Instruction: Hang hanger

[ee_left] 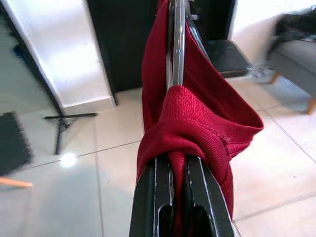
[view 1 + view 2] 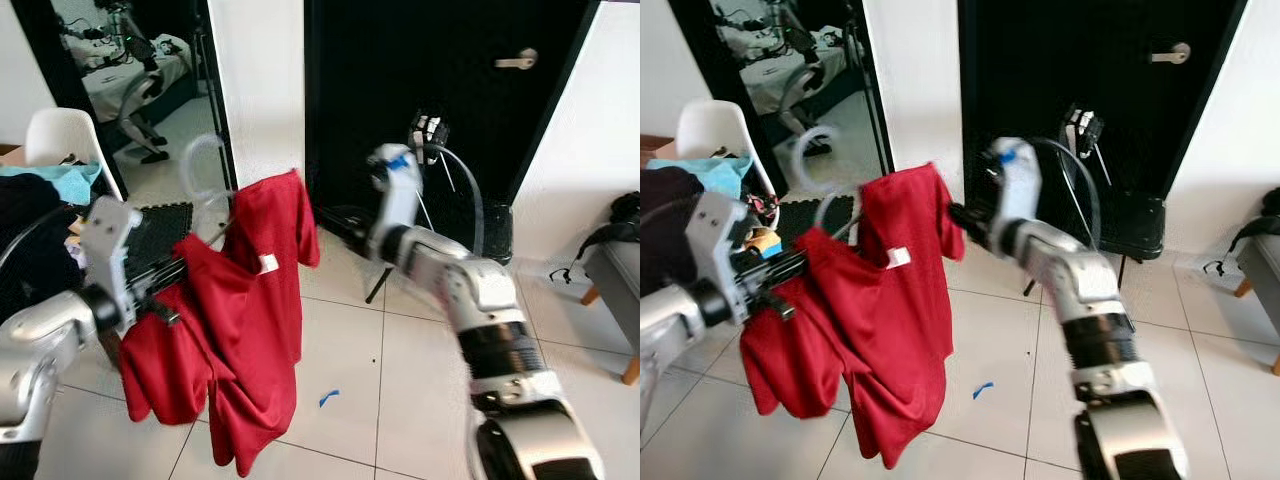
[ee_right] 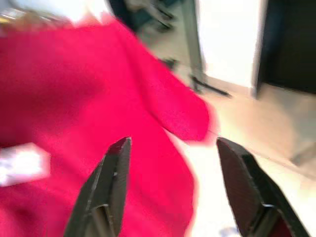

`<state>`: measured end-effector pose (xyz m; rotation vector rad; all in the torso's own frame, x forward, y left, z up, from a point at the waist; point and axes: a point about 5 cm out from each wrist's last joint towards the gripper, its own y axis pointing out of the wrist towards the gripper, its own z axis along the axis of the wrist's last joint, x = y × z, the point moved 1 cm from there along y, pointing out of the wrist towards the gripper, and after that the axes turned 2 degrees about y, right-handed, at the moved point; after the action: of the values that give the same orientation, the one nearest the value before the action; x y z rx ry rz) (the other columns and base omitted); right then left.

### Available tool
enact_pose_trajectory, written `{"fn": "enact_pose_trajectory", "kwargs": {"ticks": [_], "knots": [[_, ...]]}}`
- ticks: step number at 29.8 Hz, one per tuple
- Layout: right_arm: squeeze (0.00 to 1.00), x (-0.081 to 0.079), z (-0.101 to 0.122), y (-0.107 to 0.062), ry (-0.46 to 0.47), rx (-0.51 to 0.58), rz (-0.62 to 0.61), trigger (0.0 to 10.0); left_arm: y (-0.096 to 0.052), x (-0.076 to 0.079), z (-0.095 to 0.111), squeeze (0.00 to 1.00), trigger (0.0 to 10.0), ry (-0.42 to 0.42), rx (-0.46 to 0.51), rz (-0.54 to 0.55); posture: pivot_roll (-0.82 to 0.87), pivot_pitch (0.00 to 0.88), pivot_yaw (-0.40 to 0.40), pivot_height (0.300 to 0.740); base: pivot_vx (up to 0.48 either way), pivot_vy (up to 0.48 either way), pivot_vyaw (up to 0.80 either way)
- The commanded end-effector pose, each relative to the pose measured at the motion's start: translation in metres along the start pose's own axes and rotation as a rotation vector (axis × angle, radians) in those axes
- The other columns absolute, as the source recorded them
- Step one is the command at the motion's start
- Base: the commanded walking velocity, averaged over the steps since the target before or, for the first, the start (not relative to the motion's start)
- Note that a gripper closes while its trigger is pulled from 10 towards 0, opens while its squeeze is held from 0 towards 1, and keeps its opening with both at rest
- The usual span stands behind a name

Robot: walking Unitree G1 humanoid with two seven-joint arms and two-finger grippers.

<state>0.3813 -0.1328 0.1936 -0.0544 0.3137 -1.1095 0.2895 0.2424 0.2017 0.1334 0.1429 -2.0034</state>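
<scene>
Red shirt on its hanger held up, not yet hung.

At the left of the head views the left gripper (image 2: 170, 275) has its fingers (image 1: 153, 197) clamped on the hanger (image 1: 176, 44), with the red shirt (image 2: 240, 330) bunched over them and hanging clear of the tiled floor (image 2: 350, 370) at lower centre. Just right of the shirt's upper sleeve, the right gripper (image 3: 173, 163) hovers with fingers spread wide, holding nothing. To do this well, I judge the left grip should stay firm and level while the right steadies the cloth; the hook is blurred, so check it first.
</scene>
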Motion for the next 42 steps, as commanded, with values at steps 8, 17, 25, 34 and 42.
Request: {"fn": "enact_pose_trajectory", "kwargs": {"ticks": [8, 17, 25, 34, 42], "knots": [[0.0, 0.059, -0.068, -0.018, 0.053, -0.108, -0.237, 10.0, -0.012, -0.003, -0.071, 0.0, 10.0, -0.154, -0.086, 0.163, 0.0, 0.0, 0.0, 0.74, 0.0, 0.0, -0.51], [0.0, 0.08, -0.209, -0.095, 0.138, -0.283, -0.348, 10.0, -0.082, 0.074, -0.205, 0.0, 10.0, -0.469, -0.34, 0.446, -0.04, 0.0, -0.002, 0.74, 0.0, 0.0, -0.77], [0.0, 0.09, -0.238, -0.126, 0.201, -0.304, -0.415, 10.0, -0.099, 0.119, -0.219, 0.0, 10.0, -0.593, -0.318, 0.416, -0.02, 0.0, -0.018, 0.74, 0.18, 0.0, -0.78], [0.0, 0.096, -0.239, -0.131, 0.283, -0.239, -0.45, 10.0, -0.096, 0.121, -0.224, 0.0, 10.0, -0.562, -0.289, 0.393, -0.04, 0.0, -0.013, 0.74, 0.48, 0.0, -0.79], [0.0, 0.1, -0.241, -0.133, 0.289, -0.235, -0.454, 10.0, -0.092, 0.125, -0.223, 0.0, 10.0, -0.547, -0.275, 0.339, -0.05, 0.0, -0.012, 0.74, 0.48, 0.0, -0.79]]}}
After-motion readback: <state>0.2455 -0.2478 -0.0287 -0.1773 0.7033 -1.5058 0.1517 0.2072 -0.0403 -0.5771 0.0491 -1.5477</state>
